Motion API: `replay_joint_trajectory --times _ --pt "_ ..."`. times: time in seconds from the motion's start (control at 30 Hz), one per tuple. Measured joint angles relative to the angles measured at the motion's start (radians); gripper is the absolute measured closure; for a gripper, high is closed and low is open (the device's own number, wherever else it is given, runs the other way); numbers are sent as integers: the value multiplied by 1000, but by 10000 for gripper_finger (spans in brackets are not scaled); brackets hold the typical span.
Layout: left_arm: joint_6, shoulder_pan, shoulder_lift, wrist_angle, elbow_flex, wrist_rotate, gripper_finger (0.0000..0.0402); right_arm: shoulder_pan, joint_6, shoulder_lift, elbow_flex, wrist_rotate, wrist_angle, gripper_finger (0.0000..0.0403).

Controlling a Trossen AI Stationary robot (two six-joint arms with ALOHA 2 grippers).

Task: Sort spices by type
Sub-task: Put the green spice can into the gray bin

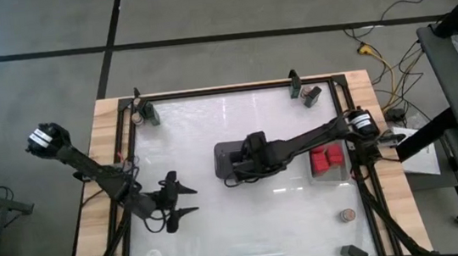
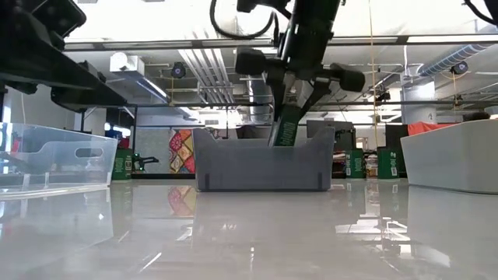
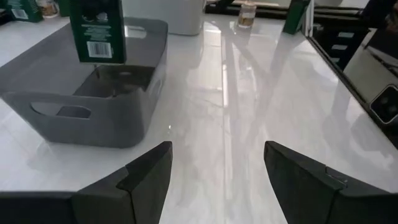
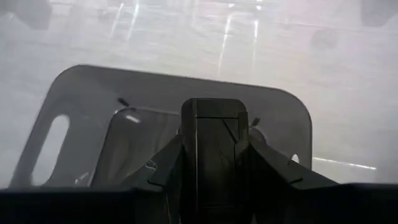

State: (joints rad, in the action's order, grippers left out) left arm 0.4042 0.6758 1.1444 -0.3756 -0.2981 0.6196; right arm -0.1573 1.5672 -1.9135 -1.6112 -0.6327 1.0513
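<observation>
A dark green-labelled spice box (image 3: 97, 30) hung upright over the open grey tray (image 1: 225, 156) near the table's centre, its lower end well above the tray floor. The right gripper (image 4: 213, 163) clenched it from above, 1 finger (image 4: 163, 167) pressed to each side. In the low view the box (image 2: 285, 132) dipped just inside the tray's rim (image 2: 261, 159).

At 3 o'clock from the tray, a short way from it, 2 red blocks (image 1: 327, 160) sat in an opaque whitish tray. Toward 5 o'clock, well apart, a small tan-topped jar (image 1: 347, 215) stood on the white table (image 1: 248, 228), and a dark block (image 1: 354, 253) lay near the corner beyond it. Another dark block (image 1: 312, 95) lay at 1 o'clock by the far edge.

The left gripper (image 1: 182, 200) hovered at 8 o'clock, well apart from the tray, its fingers (image 3: 146, 177) spread and empty.
</observation>
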Motion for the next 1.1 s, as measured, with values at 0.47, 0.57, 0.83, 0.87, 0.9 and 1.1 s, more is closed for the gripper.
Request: replay_joint_trajectory --times 0.47,0.57,0.83,0.87,0.9,1.1 --pt "-44 0 -12 -7 0 1 162 38 67 -30 0 34 89 272" --pt "-48 -1 -12 -7 0 2 162 41 75 -31 0 32 93 272" --pt "-56 -2 -13 -7 0 1 162 56 76 -34 -1 39 94 271" --pt "-56 -2 -13 -7 0 2 162 59 75 -34 -1 39 94 271" --pt "-56 -2 -13 -7 0 1 162 60 72 -34 0 42 94 271" --pt "-62 -2 -13 -7 0 2 162 65 65 -34 8 58 92 270"
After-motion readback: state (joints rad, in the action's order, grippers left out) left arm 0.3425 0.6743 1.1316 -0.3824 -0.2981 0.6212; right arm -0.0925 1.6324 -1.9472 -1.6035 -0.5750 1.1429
